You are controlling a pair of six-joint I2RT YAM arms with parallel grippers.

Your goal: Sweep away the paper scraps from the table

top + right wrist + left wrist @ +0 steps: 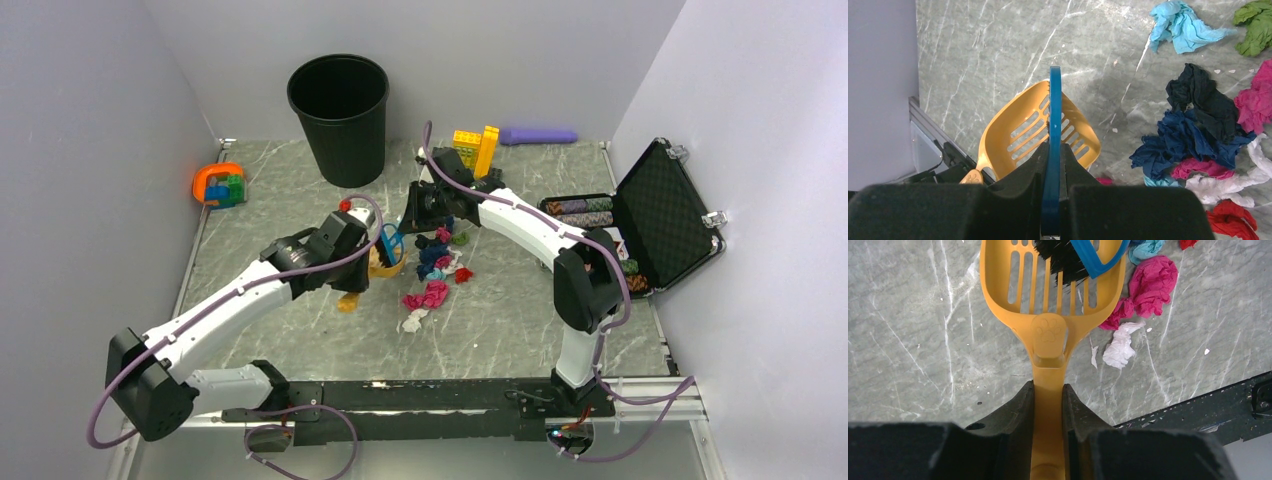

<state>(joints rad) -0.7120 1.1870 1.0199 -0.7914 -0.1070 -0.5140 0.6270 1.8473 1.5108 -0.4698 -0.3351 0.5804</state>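
Observation:
The paper scraps (437, 265) lie in a loose pile at mid-table (300, 330): pink, navy, teal, green, white and red wads. My left gripper (350, 262) is shut on the handle of a yellow slotted scoop (1048, 335), whose pan is held above the table left of the pile. My right gripper (420, 208) is shut on the blue handle of a brush (1055, 110); its black bristles (1063, 257) sit in the scoop's pan. Pink (1153, 277) and white (1119, 345) wads lie just right of the scoop. Navy (1193, 135), teal (1178, 22) and green (1255, 25) wads lie right of the brush.
A black bin (340, 115) stands at the back. Stacked bricks sit at the far left (220, 185) and at the back (477, 148), next to a purple object (540, 135). An open black case (640, 225) with poker chips is at the right edge.

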